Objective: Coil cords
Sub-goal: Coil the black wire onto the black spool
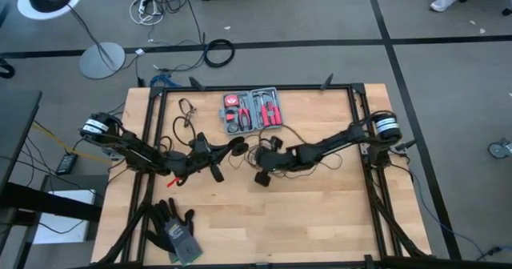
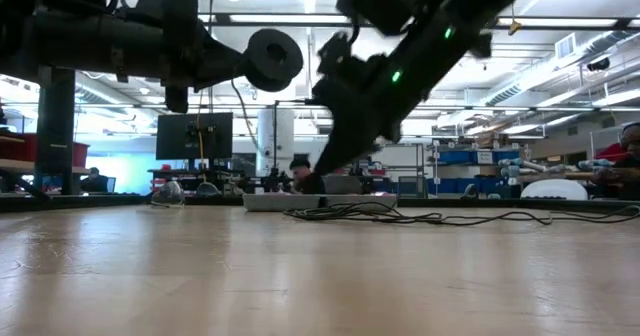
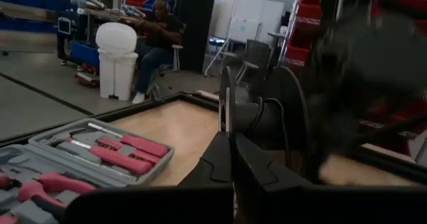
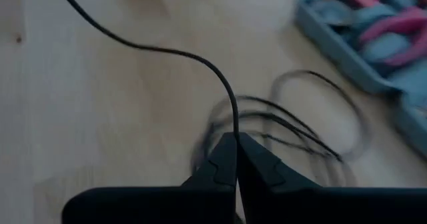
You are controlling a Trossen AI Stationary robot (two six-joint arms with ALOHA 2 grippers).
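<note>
Two dark arms meet over the middle of the wooden bench (image 1: 320, 221), the right hand pinched shut on a thin black cord (image 4: 167, 51), the left on its spool. The right hand (image 4: 235, 144) has its fingertips closed on the wire where it rises off the wood, above a loose tangle of loops. The left hand (image 3: 231, 141) is closed on the rim of the cord's small black spool (image 3: 228, 104), held on edge and clear of the bench. The rest of the cord lies slack near the red tool kit (image 1: 252, 110) at the far edge.

The risk, as I judge it, is the wire's thinness: it could slide out of the right hand's tips under a pull, or the slack loops could snag each other or the kit's tray and drag into a knot instead of a coil. A tug between the two hands might also twist the spool free.

The overhead camera places both arms and a pair of gloves (image 1: 176, 229) at the near left, and shows the wire between the hands. The right wrist camera shows the pinch itself. The bench-level view shows the cord trailing flat to the right.
</note>
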